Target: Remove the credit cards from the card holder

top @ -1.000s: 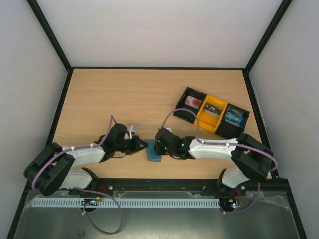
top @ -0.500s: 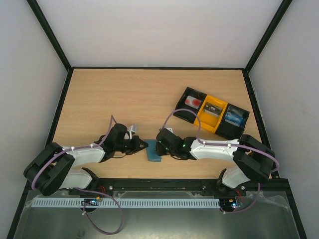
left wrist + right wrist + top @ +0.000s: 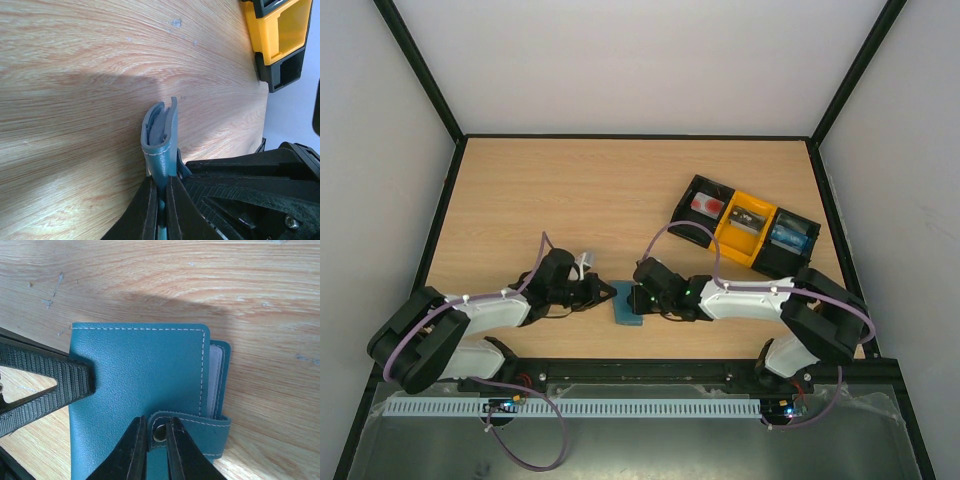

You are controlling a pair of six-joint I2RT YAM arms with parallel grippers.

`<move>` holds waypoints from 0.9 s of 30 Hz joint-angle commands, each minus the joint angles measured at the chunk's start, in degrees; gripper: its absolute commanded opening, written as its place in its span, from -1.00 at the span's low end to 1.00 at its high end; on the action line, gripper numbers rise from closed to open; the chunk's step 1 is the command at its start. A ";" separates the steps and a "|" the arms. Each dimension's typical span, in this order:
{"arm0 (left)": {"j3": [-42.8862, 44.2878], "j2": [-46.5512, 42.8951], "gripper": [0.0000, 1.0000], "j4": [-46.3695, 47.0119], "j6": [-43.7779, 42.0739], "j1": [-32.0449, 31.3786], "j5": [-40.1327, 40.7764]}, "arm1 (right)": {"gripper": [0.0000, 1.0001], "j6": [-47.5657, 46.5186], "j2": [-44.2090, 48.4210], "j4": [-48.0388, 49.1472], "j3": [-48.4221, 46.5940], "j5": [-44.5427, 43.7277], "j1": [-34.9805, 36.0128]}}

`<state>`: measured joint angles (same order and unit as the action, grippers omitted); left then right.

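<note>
One card holder (image 3: 628, 305), teal-blue and folded shut, is held in the left gripper with its broad cover facing up, well apart from the single black-and-yellow tray (image 3: 725, 240), on the tray's near-left side towards the arm bases. That tray has three compartments: one yellow in the middle and two black at its ends, each with something small in it. Two arms meet at the card holder, both on the near-left side of the tray. The left gripper (image 3: 610, 294) comes in from the side away from the tray, and its two fingers are clamped tight on the holder's edge, one ribbed finger (image 3: 55, 380) pressed flat against the stitched cover. The right gripper (image 3: 640, 297) reaches from the tray's side, its two fingers drawn nearly together on the one closing tab (image 3: 200, 432), closing over the tab end where its single metal stud (image 3: 160, 432) shows between them. The tab is wrapped round the open edge, where pale inner layers (image 3: 214, 380) peep out; how many cards these make cannot be told
</note>
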<state>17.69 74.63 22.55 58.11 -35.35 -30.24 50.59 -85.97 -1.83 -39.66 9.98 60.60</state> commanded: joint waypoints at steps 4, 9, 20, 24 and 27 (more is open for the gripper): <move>-0.47 -1.51 -0.95 1.10 0.13 -0.19 -1.14 | -0.84 0.30 -1.20 -1.74 -0.50 -0.63 -0.19; -0.61 -0.86 -0.95 1.05 -0.23 -0.21 -0.88 | -0.96 -0.08 0.16 -3.79 0.02 -3.55 -0.14; -2.08 1.84 -0.95 2.44 -0.66 -0.16 -0.09 | -0.96 0.48 4.34 -4.23 3.73 -7.43 -0.20; -2.14 2.66 -0.95 3.07 -0.72 -0.16 0.18 | -0.96 0.59 6.35 -5.43 4.54 -9.59 -0.17; -2.05 3.40 -0.95 3.38 -0.72 -0.17 0.14 | -0.96 0.73 7.46 -5.74 5.04 -10.22 -0.16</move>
<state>16.40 76.90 25.02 58.08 -35.62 -30.33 50.65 -80.38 -4.23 -35.90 4.08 60.60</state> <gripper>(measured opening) 0.047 0.022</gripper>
